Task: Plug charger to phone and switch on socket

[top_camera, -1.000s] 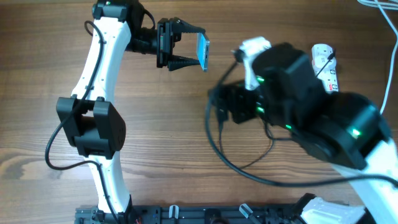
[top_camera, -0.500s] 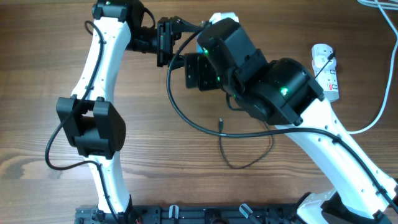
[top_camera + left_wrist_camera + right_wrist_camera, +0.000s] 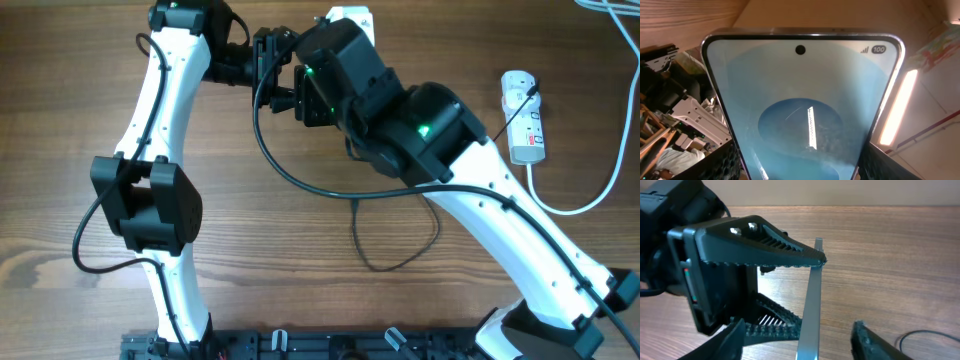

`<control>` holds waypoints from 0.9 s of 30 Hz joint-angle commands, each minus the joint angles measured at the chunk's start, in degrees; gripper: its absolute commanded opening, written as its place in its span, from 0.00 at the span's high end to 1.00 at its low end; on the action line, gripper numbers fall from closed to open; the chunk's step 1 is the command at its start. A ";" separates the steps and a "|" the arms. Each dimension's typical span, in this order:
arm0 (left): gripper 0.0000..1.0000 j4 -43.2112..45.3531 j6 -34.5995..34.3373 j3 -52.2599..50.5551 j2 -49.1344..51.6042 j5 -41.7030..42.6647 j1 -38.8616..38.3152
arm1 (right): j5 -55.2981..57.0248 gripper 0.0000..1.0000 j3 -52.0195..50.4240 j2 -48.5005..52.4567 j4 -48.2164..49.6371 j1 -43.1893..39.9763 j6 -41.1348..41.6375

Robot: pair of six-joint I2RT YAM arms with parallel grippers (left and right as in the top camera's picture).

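The phone (image 3: 800, 100), cyan screen lit, fills the left wrist view. My left gripper (image 3: 800, 162) is shut on its two long edges and holds it up off the table. In the right wrist view the phone (image 3: 810, 305) shows edge-on, clamped by the left gripper's ribbed fingers (image 3: 775, 247). My right gripper (image 3: 800, 342) is open and empty, with the phone's edge between its fingers without touching. In the overhead view the right wrist (image 3: 335, 70) hides the phone. The charger (image 3: 385, 262) lies loose on the table. The socket (image 3: 524, 118) lies at the far right.
The socket's thick white cord (image 3: 590, 200) curves along the right edge. The right arm's black cable (image 3: 280, 165) hangs in a loop over the table's middle. The left arm (image 3: 150, 150) stretches along the left side. A black rail (image 3: 300, 345) runs along the front edge.
My right arm has swung left from the table's middle up to the left gripper and now covers the phone. The left arm and phone have stayed still.
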 commanded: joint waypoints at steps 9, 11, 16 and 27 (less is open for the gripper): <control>0.43 -0.72 -0.39 1.20 -2.23 2.78 -0.37 | 4.02 0.57 1.11 0.63 0.70 0.17 0.04; 0.43 -1.31 -0.37 1.20 -2.23 2.78 -0.37 | 4.00 0.58 1.11 0.70 0.70 0.17 0.04; 0.43 -1.31 -0.37 1.20 -2.23 2.78 -0.37 | 3.98 0.71 1.11 0.72 0.68 0.20 0.09; 0.43 -1.31 -0.37 1.20 -2.23 2.78 -0.37 | 2.69 0.86 1.11 0.72 0.63 0.20 0.28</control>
